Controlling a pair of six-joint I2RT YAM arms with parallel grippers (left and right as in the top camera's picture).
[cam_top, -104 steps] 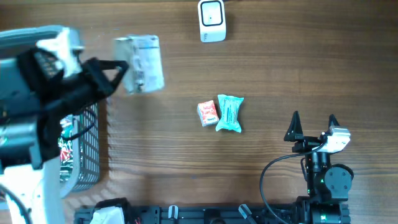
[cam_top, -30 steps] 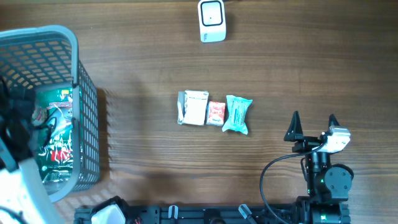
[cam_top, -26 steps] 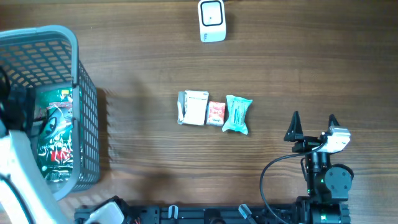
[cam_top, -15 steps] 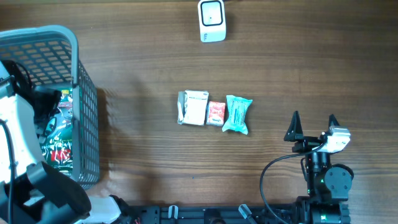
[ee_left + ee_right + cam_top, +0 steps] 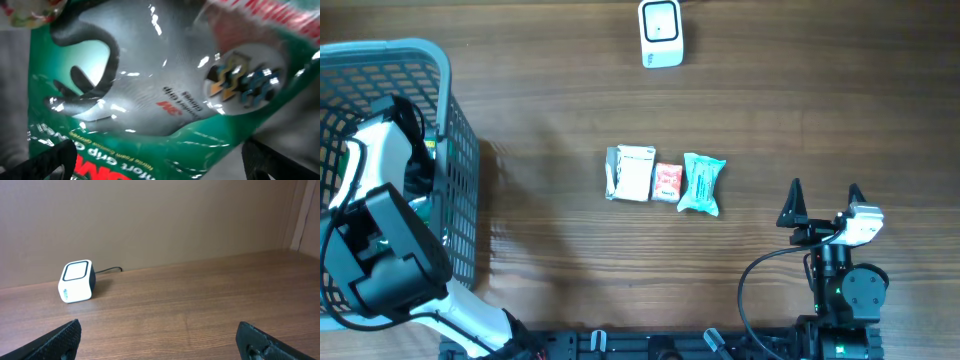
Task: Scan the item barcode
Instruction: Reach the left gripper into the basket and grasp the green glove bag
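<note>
The left gripper [image 5: 160, 167], jaws wide and empty, hangs inside the grey plastic mesh basket [image 5: 460, 200] above the glossy green glove packet [image 5: 150, 90], evidently to pick it for scanning.

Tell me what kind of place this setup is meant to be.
Probably a mock shop checkout on a wooden table: a white barcode scanner stands at the far side, a grey wire basket holds packaged goods, and three small packets lie in a row mid-table.
</note>
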